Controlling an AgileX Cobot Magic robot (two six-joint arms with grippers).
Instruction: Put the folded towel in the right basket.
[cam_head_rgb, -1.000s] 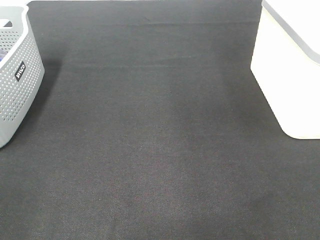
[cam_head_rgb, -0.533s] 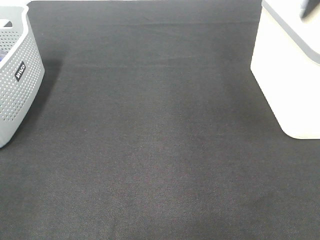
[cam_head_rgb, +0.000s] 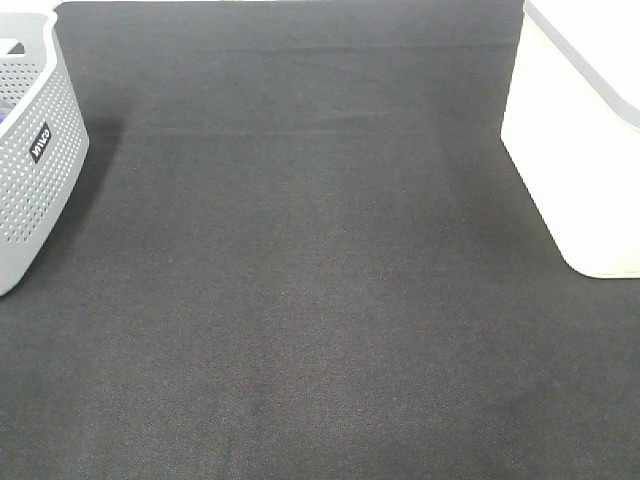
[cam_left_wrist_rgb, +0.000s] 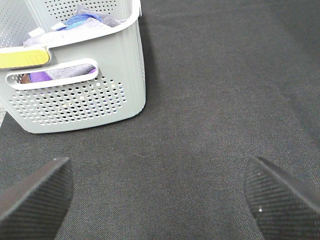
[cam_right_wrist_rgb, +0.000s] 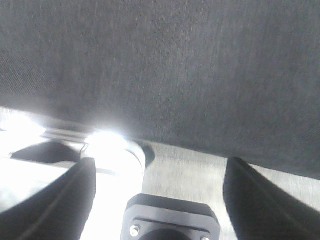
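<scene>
My left pincer (cam_left_wrist_rgb: 159, 192) hangs spread and empty beside the grey perforated basket (cam_left_wrist_rgb: 75, 90) at the table's left edge; my right pincer (cam_right_wrist_rgb: 160, 192) is likewise agape, holding nothing. No folded towel shows on the black mat (cam_head_rgb: 320, 300), so I judge it lies inside the white basket (cam_head_rgb: 580, 150) at the right edge. I would confirm it sits fully below the rim before retiring.

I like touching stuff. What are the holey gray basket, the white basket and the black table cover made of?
Gray basket: likely matte plastic, molded with neat punched holes. White basket: probably smooth plastic, plain walls without holes. Table cover: looks like woven cloth, fine threads showing.
</scene>
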